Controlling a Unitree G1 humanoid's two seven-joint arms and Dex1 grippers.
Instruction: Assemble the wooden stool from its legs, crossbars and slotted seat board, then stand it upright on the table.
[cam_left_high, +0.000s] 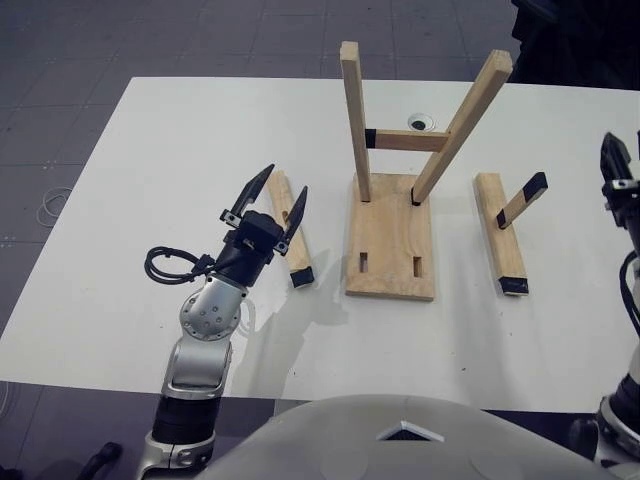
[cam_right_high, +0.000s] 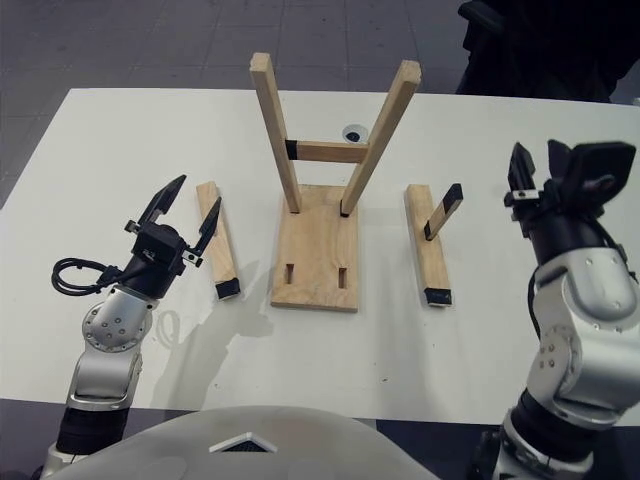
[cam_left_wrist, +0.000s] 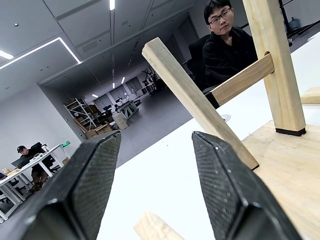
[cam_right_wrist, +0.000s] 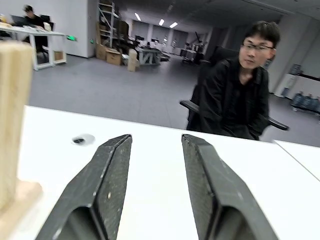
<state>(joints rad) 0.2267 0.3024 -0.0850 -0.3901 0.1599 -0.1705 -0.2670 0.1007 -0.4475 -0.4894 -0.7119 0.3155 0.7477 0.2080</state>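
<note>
I see the slotted seat board (cam_left_high: 390, 255) lying flat at frame centre on the tabletop (cam_left_high: 150, 200), with two legs (cam_left_high: 354, 120) and a crossbar (cam_left_high: 405, 141) standing in it. My left pincer (cam_left_high: 285, 182) gapes wide by a loose leg (cam_left_high: 298, 258) at centre left. The right pincer (cam_right_high: 535, 165) is open at far right.

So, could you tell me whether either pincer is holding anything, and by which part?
Nothing is held: the left pincer stands open by the loose leg, and the right pincer is open too, away from the parts.
</note>
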